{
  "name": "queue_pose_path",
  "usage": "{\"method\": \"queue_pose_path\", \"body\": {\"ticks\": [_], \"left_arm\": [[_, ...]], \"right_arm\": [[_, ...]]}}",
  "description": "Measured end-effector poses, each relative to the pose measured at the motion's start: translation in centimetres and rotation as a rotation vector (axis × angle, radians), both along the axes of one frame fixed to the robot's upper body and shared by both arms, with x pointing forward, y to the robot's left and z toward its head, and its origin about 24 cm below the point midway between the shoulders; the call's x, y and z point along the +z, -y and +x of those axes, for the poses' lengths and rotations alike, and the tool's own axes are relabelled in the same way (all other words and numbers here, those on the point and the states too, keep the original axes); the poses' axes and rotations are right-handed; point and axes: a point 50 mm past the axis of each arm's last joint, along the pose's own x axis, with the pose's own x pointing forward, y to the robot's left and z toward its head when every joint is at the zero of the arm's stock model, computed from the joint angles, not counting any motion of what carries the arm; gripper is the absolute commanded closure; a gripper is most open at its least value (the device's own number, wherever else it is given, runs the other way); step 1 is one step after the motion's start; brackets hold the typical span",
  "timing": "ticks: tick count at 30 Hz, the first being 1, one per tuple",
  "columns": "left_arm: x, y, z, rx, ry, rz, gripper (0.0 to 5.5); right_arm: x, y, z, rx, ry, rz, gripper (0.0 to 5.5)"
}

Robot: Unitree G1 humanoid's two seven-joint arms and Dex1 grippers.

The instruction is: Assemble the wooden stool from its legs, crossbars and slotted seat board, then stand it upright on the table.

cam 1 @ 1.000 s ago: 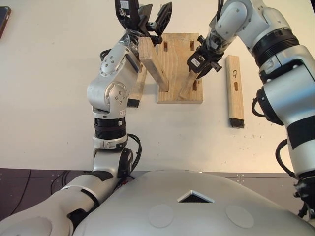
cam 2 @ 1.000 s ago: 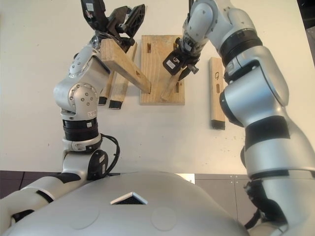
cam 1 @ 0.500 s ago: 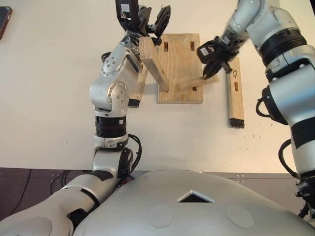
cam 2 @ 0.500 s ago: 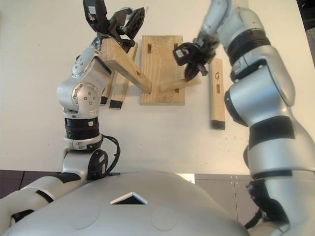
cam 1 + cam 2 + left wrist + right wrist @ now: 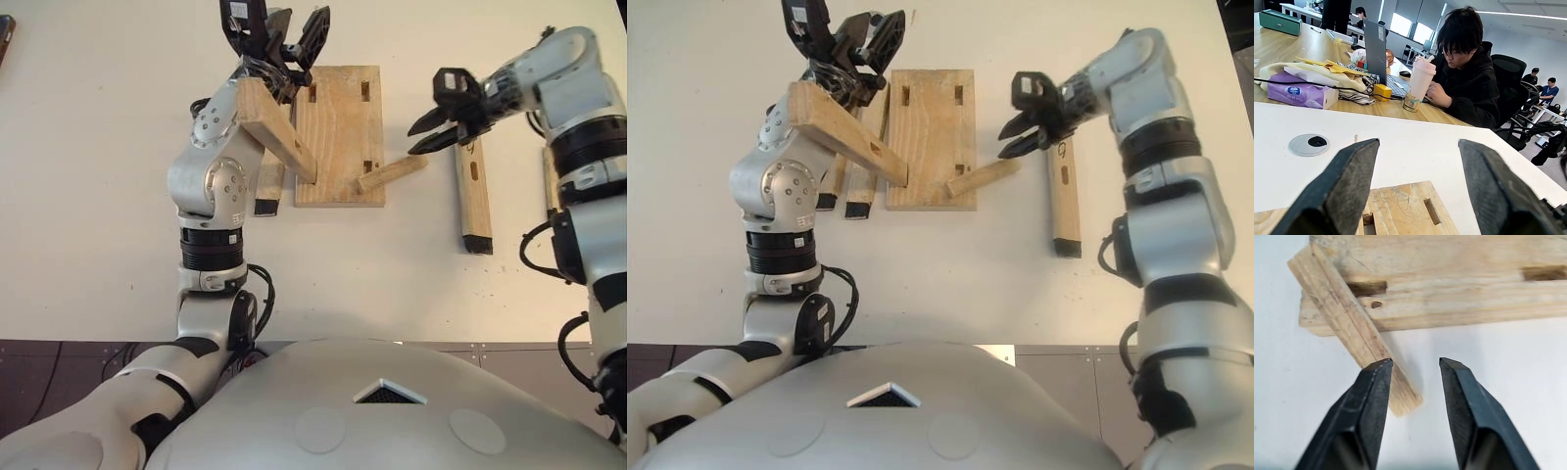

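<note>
Seat board (image 5: 343,122) pale wood w/ slots, leg (image 5: 279,137) slanting from it; L jaws, R jaws both apart, empty.

Bright, even ceiling light casts soft shadows on the table (image 5: 98,147).

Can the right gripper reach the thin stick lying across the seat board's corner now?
Probably yes. The right gripper, jaws open, is beside the thin stick's free end, with nothing between them.
</note>
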Motion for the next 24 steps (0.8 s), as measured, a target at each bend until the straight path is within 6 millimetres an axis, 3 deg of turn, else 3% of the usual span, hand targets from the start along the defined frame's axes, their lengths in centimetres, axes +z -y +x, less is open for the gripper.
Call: {"method": "queue_pose_path", "body": {"ticks": [2,8,11,14,17,24], "left_arm": [[0.3,-0.1,0.2,-0.004,0.011,0.011,2.53],[0.7,-0.2,0.7,-0.036,0.017,0.031,2.53],[1.2,0.0,1.0,-0.062,0.033,0.038,2.53],[1.1,-0.3,1.2,-0.072,0.028,0.053,2.53],[1.3,-0.4,1.3,-0.075,0.031,0.057,2.53],[1.3,-0.1,1.4,-0.095,0.032,0.056,2.53]], "right_arm": [[-0.2,1.2,-0.7,-0.015,-0.004,0.02,2.88],[-1.5,1.4,-1.5,0.005,0.007,0.094,2.88],[-3.1,1.5,-2.1,0.025,0.05,0.055,2.88],[-4.9,0.7,-2.8,0.07,0.042,0.052,2.88],[-5.2,-0.1,-2.5,0.088,0.078,0.062,2.88],[-5.4,-0.5,-2.6,0.129,0.091,0.065,3.99]]}}
